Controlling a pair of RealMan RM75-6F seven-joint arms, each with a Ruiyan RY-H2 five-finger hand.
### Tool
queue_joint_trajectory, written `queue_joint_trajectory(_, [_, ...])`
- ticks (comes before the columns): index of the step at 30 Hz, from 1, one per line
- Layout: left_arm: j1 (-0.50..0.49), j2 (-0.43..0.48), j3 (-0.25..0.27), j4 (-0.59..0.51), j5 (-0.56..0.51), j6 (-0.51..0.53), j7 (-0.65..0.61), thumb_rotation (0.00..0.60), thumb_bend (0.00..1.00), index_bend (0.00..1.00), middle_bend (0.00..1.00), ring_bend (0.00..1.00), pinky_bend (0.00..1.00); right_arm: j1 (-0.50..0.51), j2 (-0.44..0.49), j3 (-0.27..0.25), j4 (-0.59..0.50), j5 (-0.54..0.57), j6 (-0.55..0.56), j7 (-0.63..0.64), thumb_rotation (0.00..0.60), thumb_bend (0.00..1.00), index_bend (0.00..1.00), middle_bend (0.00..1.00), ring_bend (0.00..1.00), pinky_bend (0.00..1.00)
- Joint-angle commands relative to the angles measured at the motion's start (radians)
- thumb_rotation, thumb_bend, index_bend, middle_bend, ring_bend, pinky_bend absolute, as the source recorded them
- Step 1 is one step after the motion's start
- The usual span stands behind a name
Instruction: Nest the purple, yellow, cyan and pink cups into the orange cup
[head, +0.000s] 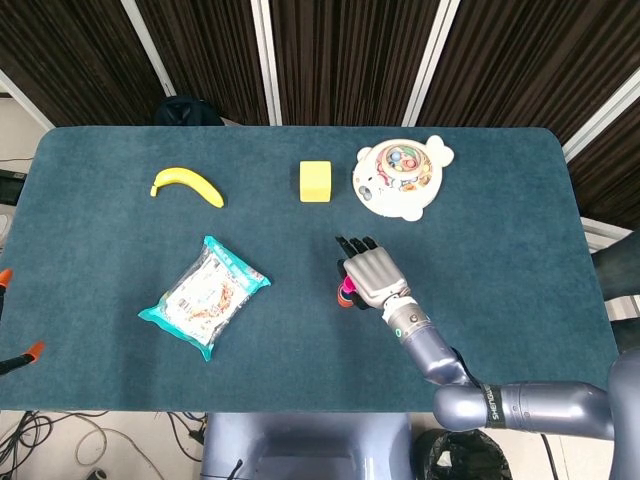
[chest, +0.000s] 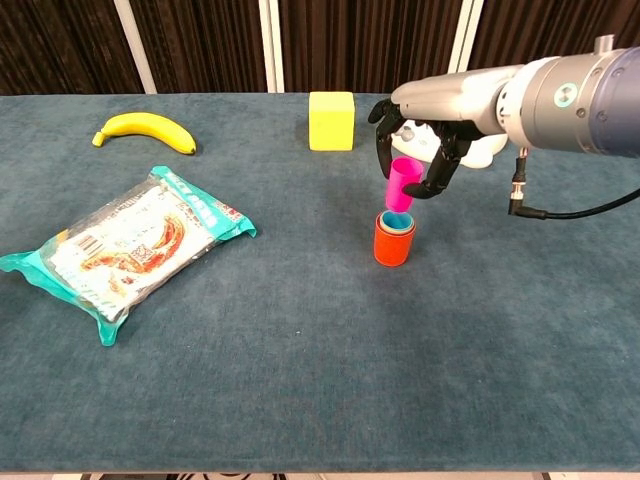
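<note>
The orange cup (chest: 393, 243) stands upright near the table's middle with a cyan rim showing inside it. My right hand (chest: 420, 160) holds the pink cup (chest: 401, 184) directly over the orange cup, its bottom at the rim. In the head view the right hand (head: 367, 275) covers most of the stack, and only a bit of the pink cup (head: 345, 290) shows at its left edge. The purple and yellow cups are hidden from view. My left hand shows only at the left edge of the head view.
A snack bag (chest: 130, 243) lies at the left, a banana (chest: 145, 131) at the far left. A yellow cube (chest: 331, 120) and a white bear-shaped toy tray (head: 400, 177) sit behind the cups.
</note>
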Motion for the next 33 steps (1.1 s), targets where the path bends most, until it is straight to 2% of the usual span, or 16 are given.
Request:
queue_joint_trajectory(1, [0.001,0.000,-0.001,0.000,-0.001,0.002,0.000,0.600,0.00,0.06,0.01,0.00,0.06,0.000,-0.003,-0.008,0.003,-0.003,0.001,0.004,0.600,0.47,0.47,0.01,0.11,0.14])
queue_joint_trajectory(28, [0.001,-0.003,-0.001,-0.003,-0.005,0.002,0.006,0.600,0.00,0.06,0.00,0.00,0.06,-0.003,-0.032,-0.053,0.039,-0.020,-0.005,0.048,0.600,0.47,0.47,0.01,0.11,0.14])
queue_joint_trajectory(30, [0.001,-0.002,-0.002,-0.004,-0.005,0.003,0.005,0.600,0.00,0.06,0.00,0.00,0.06,-0.003,-0.035,-0.055,0.042,-0.019,-0.007,0.049,0.600,0.47,0.45,0.01,0.11,0.14])
queue_joint_trajectory(33, [0.001,-0.002,-0.002,-0.004,-0.005,0.002,0.004,0.600,0.00,0.06,0.00,0.00,0.06,-0.001,-0.039,-0.058,0.044,-0.016,-0.010,0.050,0.600,0.47,0.37,0.01,0.11,0.14])
